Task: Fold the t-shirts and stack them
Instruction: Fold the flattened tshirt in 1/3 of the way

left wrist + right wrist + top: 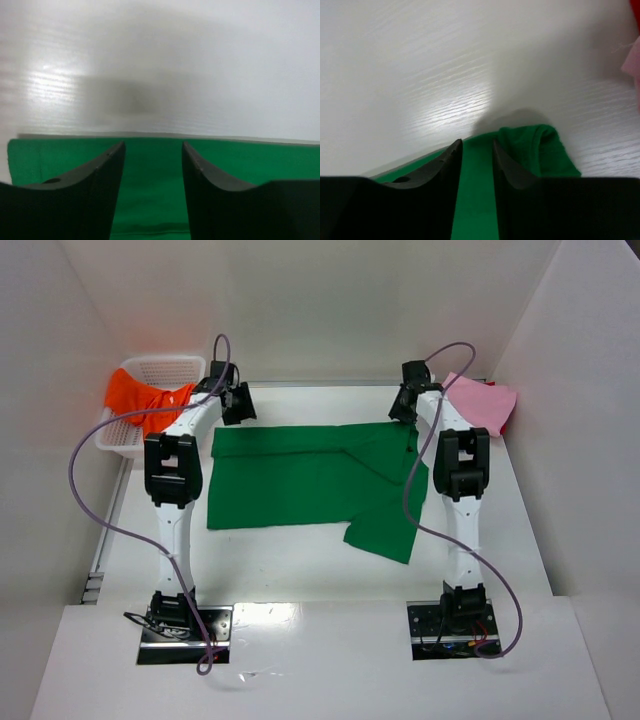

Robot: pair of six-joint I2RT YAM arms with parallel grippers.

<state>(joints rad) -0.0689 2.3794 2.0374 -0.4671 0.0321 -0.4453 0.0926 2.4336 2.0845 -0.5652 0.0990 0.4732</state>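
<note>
The green shirt (300,480) is lying flat on the white table (300,580) between the two arms; its far part is folded over, so a slanting edge is crossing its right half, and one flap is sticking out toward the near right. The left gripper (238,405) is hovering over the far left corner of this shirt; in the left wrist view its fingers (100,170) are standing well apart, smooth green cloth is showing in the gap below them, and they are gripping nothing. The right gripper (404,410) is hovering over the shirt's far right edge; its fingers (445,165) are standing apart too, though with a narrower gap; green cloth is showing through that gap, and a small raised bunch of it is sitting just beside the right-hand finger; this gripper is loosened as well, not clamping the cloth. The orange shirt (135,395) is hanging over the rim of the white basket (160,368) at the far left corner. The pink shirt (482,402) is lying at the far right corner, well apart from the green one, and the red shirt (636,15) is peeking out beside it.
</note>
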